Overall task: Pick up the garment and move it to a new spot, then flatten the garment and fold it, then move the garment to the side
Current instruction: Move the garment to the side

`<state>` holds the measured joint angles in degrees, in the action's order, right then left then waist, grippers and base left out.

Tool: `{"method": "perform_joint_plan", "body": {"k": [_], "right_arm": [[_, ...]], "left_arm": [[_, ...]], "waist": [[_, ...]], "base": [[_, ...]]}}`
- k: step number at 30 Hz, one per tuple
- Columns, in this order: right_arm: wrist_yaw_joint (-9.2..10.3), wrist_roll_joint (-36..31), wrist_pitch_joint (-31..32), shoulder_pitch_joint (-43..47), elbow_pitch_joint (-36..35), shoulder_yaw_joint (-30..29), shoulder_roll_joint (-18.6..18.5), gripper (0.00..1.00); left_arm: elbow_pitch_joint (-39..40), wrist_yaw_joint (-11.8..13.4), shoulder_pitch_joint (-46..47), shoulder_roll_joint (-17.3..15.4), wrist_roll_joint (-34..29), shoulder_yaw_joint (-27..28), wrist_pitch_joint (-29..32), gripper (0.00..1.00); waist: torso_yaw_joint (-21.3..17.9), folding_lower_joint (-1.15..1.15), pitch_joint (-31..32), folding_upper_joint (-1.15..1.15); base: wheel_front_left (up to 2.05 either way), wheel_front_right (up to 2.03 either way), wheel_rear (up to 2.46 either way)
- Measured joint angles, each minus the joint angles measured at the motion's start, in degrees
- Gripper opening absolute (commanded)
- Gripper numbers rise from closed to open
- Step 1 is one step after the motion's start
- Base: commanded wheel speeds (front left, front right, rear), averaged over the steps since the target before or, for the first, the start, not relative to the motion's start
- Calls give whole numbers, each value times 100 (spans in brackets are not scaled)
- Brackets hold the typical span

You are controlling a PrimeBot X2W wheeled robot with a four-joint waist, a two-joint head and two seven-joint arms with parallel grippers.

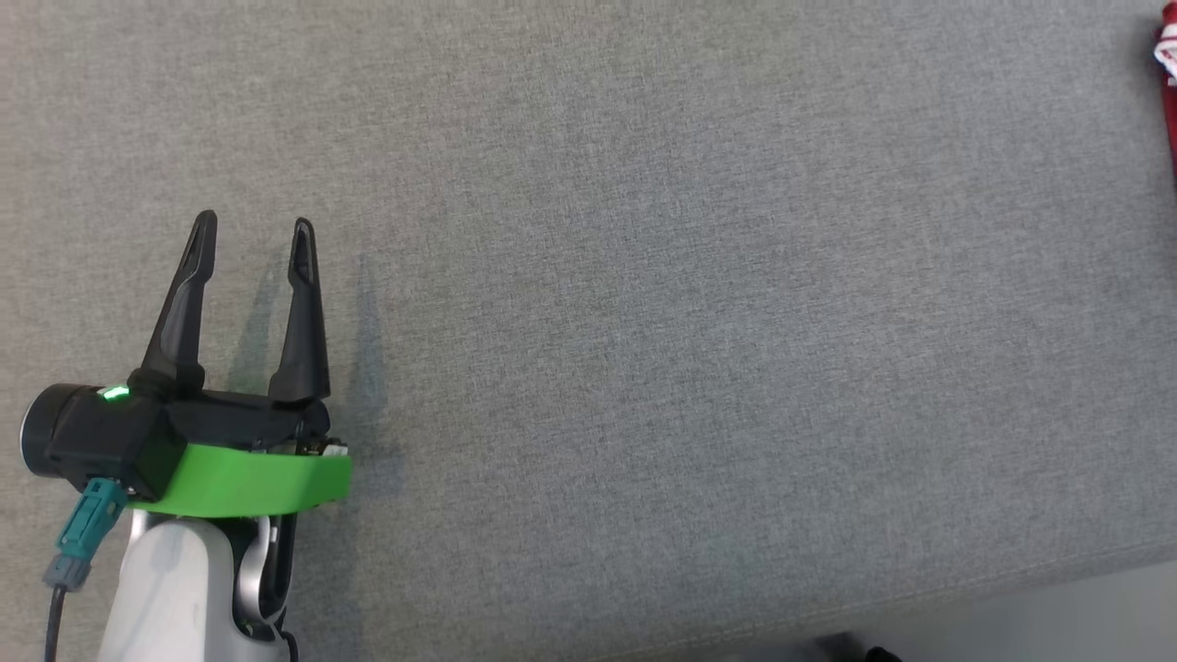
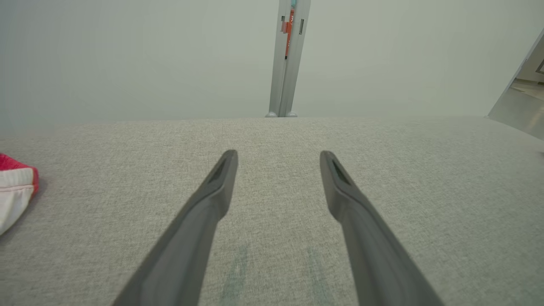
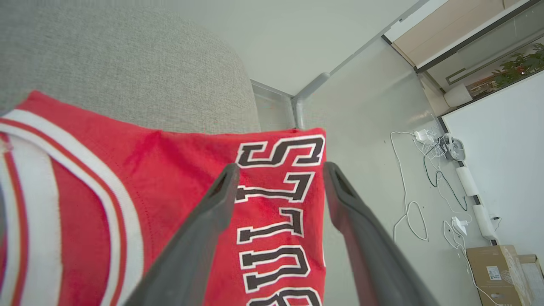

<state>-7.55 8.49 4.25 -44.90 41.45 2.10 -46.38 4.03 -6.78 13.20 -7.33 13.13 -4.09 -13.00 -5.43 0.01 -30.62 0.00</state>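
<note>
Garment (image 3: 161,187), red with white stripes, lies at the right end of the grey cushion (image 1: 644,322), cut off in each view, long axis unclear. Its lettering row runs parallel to the fingers of the right gripper (image 3: 280,168). That one and the left gripper (image 1: 253,225) stand wide, holding nothing.

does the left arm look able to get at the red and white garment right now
Probably not without a long reach: nothing blocks the grey fabric surface, but the left gripper is over its left part and the red and white garment lies far to its right.
</note>
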Motion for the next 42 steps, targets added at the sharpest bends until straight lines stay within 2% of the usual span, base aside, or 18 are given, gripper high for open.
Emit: {"method": "perform_joint_plan", "body": {"k": [4, 10, 17, 20, 24, 33, 42], "right_arm": [[0, -30, -138, 66, -66, 49, 226, 100], [0, 292, -426, 582, -380, -2, 723, 100], [0, 849, -648, 1670, -1278, 101, 1316, 100], [0, 968, -775, 2128, -1744, 178, 1448, 100], [0, 891, -1001, 2749, -2429, 319, 1641, 100], [0, 588, -1161, 3839, -3786, 55, 2398, 100], [1, 402, -1046, 4459, -3913, -67, 3066, 100]], "left_arm": [[-153, 16, -6, 35, 44, -14, -53, 100], [-541, 16, -219, 98, 121, -48, -126, 100], [-982, 25, -656, 122, 169, -31, -175, 100], [-1146, 32, -836, 145, 180, -10, -178, 100], [-1347, 63, -1045, 194, 229, 25, -196, 100], [-1400, 194, -1493, 274, 292, 285, -203, 100], [-1508, 216, -1697, 316, 296, 523, -204, 100]], "waist": [[31, 0, 196, 0], [101, 0, 689, 0], [190, -1, 1431, 0], [227, -1, 1755, 0], [280, -1, 2165, 0], [348, -1, 2979, 0], [271, -1, 3341, 0]], "base": [[0, 0, 0], [0, 0, 0], [0, 0, 0], [0, 0, 0], [0, 0, 0], [0, 0, 0], [0, 0, 0]]}}
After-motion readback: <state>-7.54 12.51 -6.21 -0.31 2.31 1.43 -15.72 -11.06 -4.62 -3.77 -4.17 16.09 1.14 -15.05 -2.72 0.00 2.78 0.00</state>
